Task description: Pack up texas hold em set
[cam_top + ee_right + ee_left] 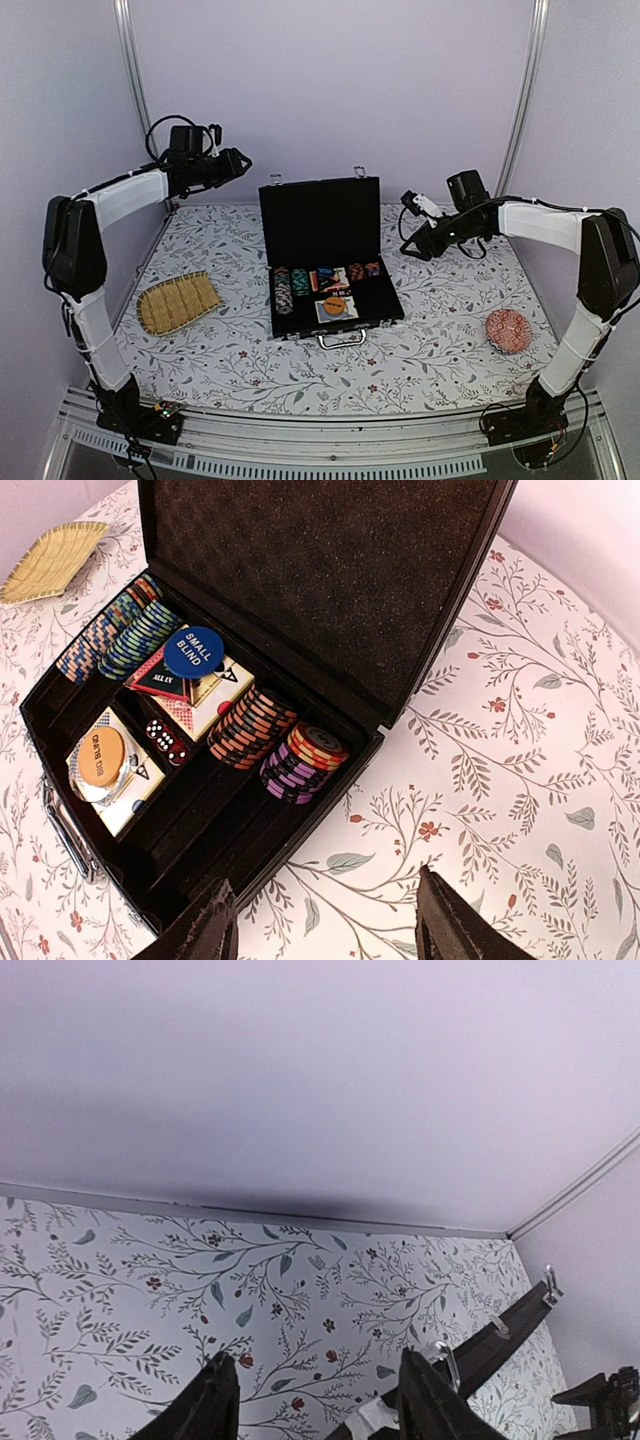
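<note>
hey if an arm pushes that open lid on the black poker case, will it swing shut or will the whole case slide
Probably swings: the lid looks rigid and stands upright at the back edge. The case holds rows of chips, so it's likely heavy enough to stay put. Once past upright, the lid may drop quickly.

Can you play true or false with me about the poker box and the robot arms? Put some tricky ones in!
1. The black case has its lid up. True.
2. The red dice lie inside the case. True.
3. The straw tray is full of chips. False: no chips show on it; the chips stand in the case.
4. The right gripper is gripping something. False: it is open and holds nothing.
5. The left gripper is open. True.
</note>
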Tool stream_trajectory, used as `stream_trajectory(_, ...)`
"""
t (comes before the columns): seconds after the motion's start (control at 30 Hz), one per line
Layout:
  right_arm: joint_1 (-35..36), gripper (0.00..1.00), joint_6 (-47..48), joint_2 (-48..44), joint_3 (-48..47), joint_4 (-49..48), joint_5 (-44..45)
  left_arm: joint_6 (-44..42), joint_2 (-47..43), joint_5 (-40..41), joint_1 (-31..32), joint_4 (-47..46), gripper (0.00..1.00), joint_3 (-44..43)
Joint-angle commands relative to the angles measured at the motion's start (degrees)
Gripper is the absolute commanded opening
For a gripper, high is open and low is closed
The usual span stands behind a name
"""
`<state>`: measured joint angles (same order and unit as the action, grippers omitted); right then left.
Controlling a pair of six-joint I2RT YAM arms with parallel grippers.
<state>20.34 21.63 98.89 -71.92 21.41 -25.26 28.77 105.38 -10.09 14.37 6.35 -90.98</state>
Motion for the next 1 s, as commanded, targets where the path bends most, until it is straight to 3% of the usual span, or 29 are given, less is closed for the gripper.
stream_trajectory(0.0, -0.5, 0.62, 0.2, -2.7, 0.9, -0.8, -0.5, 2.0, 10.3, -12.0, -0.2, 0.5, 0.54, -7.6)
stream_trajectory(0.23, -1.9, 0.62, 0.3, -3.4, 1.1, -0.8, -1.0, -0.7, 16.6, -25.8, 1.0, 4.0, 0.54, -11.6)
stream_trajectory(0.5, -3.2, 0.62, 0.4, -4.0, 0.7, -0.6, -1.1, -3.5, 6.1, -31.5, 5.1, 0.2, 0.53, 4.1)
stream_trajectory(0.73, -5.8, 0.62, 0.4, -8.0, -0.8, 1.0, -0.1, -2.7, -4.0, -30.5, 9.4, -3.7, 0.54, 19.8)
stream_trajectory(0.97, -10.4, 0.64, -2.9, -10.1, -1.7, 3.4, -2.1, -5.8, -10.5, -24.5, 10.5, 1.2, 0.55, 23.3)
